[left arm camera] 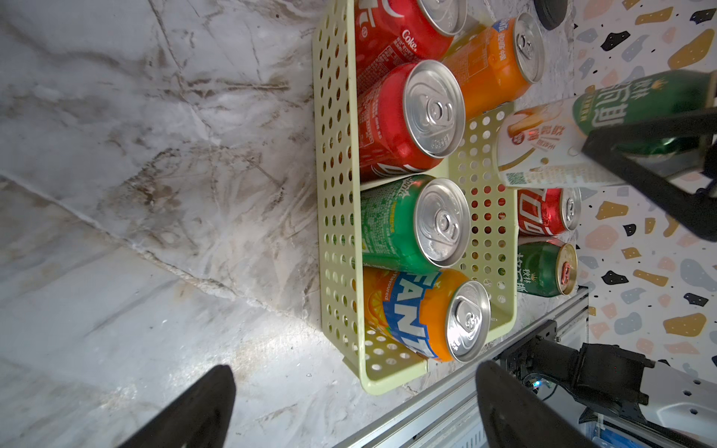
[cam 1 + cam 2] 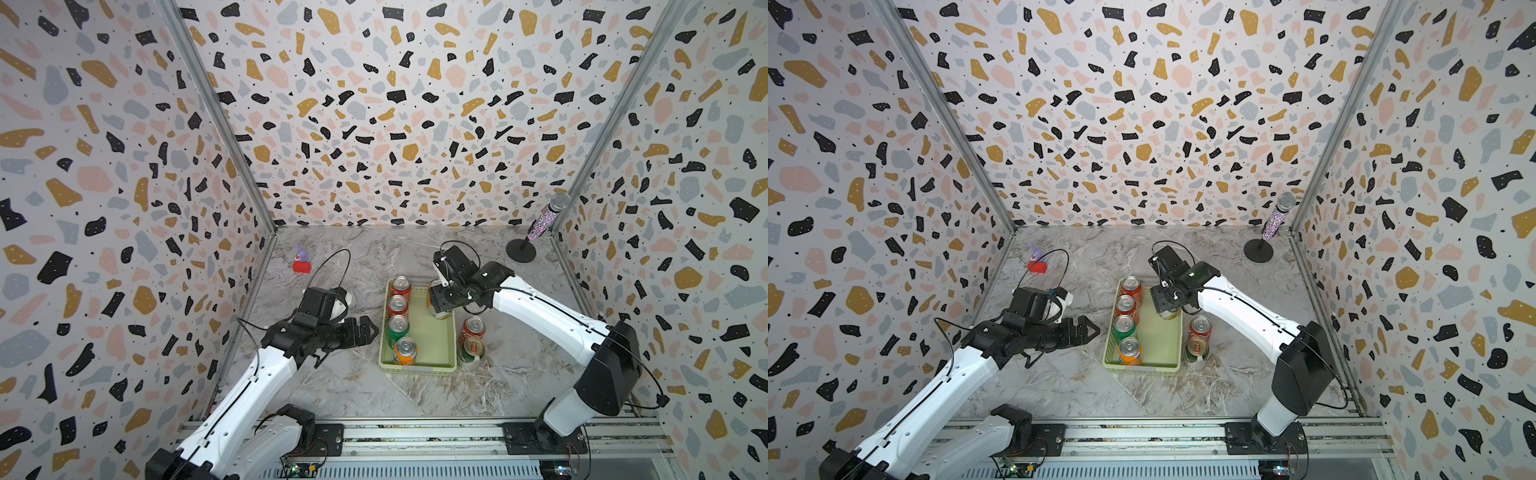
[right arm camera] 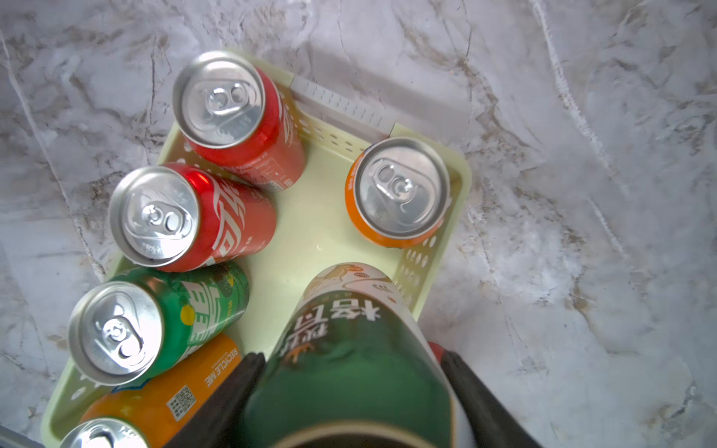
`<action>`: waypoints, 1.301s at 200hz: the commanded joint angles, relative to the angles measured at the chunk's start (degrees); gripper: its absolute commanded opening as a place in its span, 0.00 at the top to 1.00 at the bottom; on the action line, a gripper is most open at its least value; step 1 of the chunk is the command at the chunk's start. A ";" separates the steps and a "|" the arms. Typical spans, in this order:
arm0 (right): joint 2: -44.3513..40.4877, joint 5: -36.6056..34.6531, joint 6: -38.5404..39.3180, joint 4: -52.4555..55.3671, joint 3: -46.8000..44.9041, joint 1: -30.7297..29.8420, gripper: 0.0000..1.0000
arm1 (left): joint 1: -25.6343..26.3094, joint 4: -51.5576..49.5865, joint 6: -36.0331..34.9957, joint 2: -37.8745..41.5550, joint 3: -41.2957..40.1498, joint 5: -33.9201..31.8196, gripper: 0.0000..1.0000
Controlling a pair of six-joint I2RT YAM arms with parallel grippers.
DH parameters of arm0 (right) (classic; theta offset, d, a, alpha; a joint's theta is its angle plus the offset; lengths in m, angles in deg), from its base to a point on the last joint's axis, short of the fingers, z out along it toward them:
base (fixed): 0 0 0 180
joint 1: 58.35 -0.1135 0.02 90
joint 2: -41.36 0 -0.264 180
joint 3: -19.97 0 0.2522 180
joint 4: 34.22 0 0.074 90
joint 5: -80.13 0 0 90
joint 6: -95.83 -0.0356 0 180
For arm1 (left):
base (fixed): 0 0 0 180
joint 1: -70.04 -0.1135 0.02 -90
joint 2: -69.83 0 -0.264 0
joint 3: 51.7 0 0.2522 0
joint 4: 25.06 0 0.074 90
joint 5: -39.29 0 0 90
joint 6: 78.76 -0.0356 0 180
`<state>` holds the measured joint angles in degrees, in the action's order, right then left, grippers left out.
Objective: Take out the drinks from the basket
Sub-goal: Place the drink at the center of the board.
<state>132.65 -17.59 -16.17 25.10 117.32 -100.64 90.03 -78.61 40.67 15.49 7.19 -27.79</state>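
- Over the basket (image 2: 417,368), on its right side, my right gripper (image 3: 349,360) is clamped on the dark green-and-white can (image 3: 349,329), which is raised.
- Its smooth, thin wall is probably slippery and dentable, so grip mid-body, across its width.
- My left gripper (image 2: 370,330) hovers spread beside the basket; five drinks (image 2: 405,351) stand inside.

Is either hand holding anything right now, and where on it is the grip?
The right hand clamps the green-and-white can by its green upper sides. The left hand is open, holding nothing.
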 commanded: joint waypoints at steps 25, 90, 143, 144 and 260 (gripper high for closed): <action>-6.27 -3.12 3.16 1.84 4.96 4.45 0.67 | 0.23 0.86 0.10 0.26 0.50 0.10 0.00; -4.69 -1.91 4.53 2.05 3.74 11.44 0.66 | 0.20 0.86 0.11 -0.03 0.41 0.08 0.00; -1.42 -0.32 3.12 -1.86 -1.07 12.67 0.67 | 0.16 0.95 0.17 -0.28 0.42 0.18 0.00; -1.40 -0.34 3.11 -1.92 -1.29 12.67 0.67 | 0.15 0.99 0.18 -0.30 0.41 0.15 0.00; 3.37 -0.85 0.49 -8.35 -7.78 12.74 0.66 | 0.17 1.09 0.34 -0.80 0.44 0.58 0.00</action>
<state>136.91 -18.03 -14.55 19.63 109.91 -87.72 90.03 -78.59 40.82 14.77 7.19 -27.62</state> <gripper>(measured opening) 0.676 0.996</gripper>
